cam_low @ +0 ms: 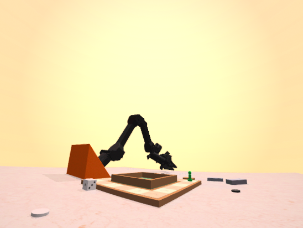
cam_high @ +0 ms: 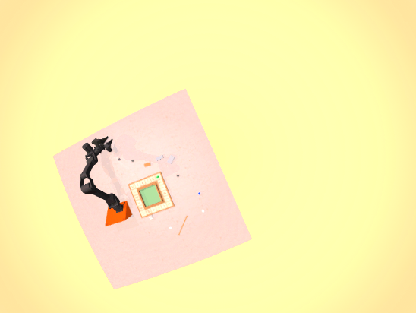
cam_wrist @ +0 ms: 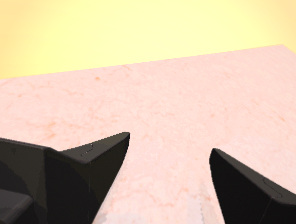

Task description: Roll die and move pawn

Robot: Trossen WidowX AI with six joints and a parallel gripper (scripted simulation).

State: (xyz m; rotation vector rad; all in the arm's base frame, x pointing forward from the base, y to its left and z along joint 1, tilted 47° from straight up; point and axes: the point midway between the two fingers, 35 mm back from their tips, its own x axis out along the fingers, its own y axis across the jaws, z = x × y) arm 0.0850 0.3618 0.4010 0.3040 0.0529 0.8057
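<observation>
The white die [cam_high: 151, 217] [cam_low: 89, 184] lies on the table just outside the board [cam_high: 137, 197] [cam_low: 127, 196], by the edge nearest the exterior camera left side. Its top pips cannot be read. The dice tray [cam_high: 162, 194] [cam_low: 131, 182] in the board's middle has a green floor, and no die shows in it. The green pawn [cam_high: 158, 176] [cam_low: 189, 176] stands upright on a corner square. My gripper [cam_high: 110, 139] [cam_low: 174, 167] [cam_wrist: 169, 146] is partly open with nothing between its fingers. It is above the table, well away from die and pawn.
Grey blocks [cam_high: 160, 157] [cam_low: 236, 181] and an orange block [cam_high: 147, 164] lie beyond the pawn's corner. Dark discs [cam_high: 132, 160] [cam_low: 235, 191], a blue piece [cam_high: 199, 193], white discs [cam_high: 170, 228] [cam_low: 40, 212] and an orange stick [cam_high: 183, 225] lie around the board. The orange base [cam_high: 117, 216] [cam_low: 80, 161] stands beside it.
</observation>
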